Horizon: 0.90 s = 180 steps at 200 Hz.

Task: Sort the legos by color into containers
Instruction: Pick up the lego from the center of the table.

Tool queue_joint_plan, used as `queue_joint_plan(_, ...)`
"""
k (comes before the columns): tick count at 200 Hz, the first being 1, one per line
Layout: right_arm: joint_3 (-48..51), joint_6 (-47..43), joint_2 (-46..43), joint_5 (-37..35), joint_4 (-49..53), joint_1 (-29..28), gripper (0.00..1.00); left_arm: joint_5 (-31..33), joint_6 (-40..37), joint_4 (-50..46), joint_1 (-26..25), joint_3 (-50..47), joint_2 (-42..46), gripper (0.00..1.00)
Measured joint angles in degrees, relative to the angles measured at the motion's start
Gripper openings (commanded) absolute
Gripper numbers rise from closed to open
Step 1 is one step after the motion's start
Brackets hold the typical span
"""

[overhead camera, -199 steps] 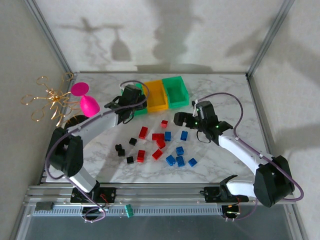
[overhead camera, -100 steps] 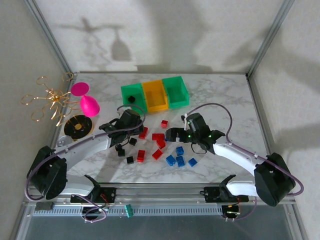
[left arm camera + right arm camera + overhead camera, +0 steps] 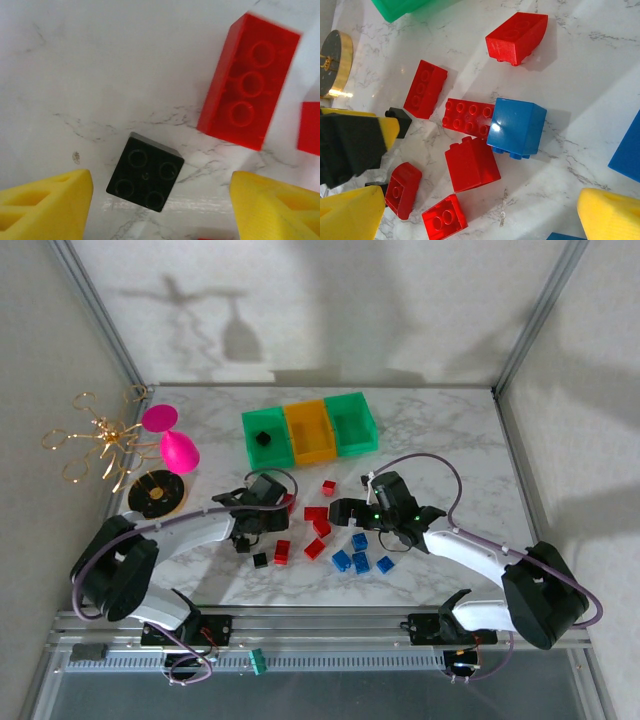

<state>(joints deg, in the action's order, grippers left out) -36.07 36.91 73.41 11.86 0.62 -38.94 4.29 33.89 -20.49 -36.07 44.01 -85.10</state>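
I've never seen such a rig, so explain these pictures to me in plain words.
Two robot arms are bolted at the table's near edge. One picture looks down from above; the others come from wrist cameras, the yellow wedges being fingers. Red, blue and black bricks lie before three joined bins; one black brick sits in the left green bin. The left gripper is open around another black brick; the right gripper is open above red and blue ones. Nothing is held.

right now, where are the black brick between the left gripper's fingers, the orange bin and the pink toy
black brick (image 3: 145, 172): left wrist view, studded top face.
orange bin (image 3: 310, 430): top external view, bare inside floor.
pink toy (image 3: 179, 451): top external view, rounded lower body.
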Motion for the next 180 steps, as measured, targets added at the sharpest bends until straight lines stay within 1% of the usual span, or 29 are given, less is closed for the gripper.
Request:
queue_joint_plan(23, 0.00, 0.00, 0.00, -0.02, 0.02, 0.00, 0.99, -0.07, -0.90, 0.02, 0.00, 0.02, -2.40, 0.67)
queue_joint_plan(60, 0.00, 0.02, 0.00, -0.04, 0.02, 0.00, 0.99, -0.04, -2.05, 0.33, 0.00, 0.20, -3.65, 0.62)
queue_joint_plan(83, 0.00, 0.00, 0.00, -0.04, 0.02, 0.00, 0.99, -0.02, -2.58, 0.48, 0.00, 0.61, -4.87, 0.56)
queue_joint_plan(149, 0.00, 0.00, 0.00, -0.24, 0.07, 0.00, 0.99, 0.44, -2.84, 0.70, 0.00, 0.76, -5.07, 0.41)
queue_joint_plan(180, -0.02, 0.00, -0.02, -0.44, 0.22, 0.00, 0.99, 0.76, -2.84, 0.90, 0.00, 0.76, -4.87, 0.39)
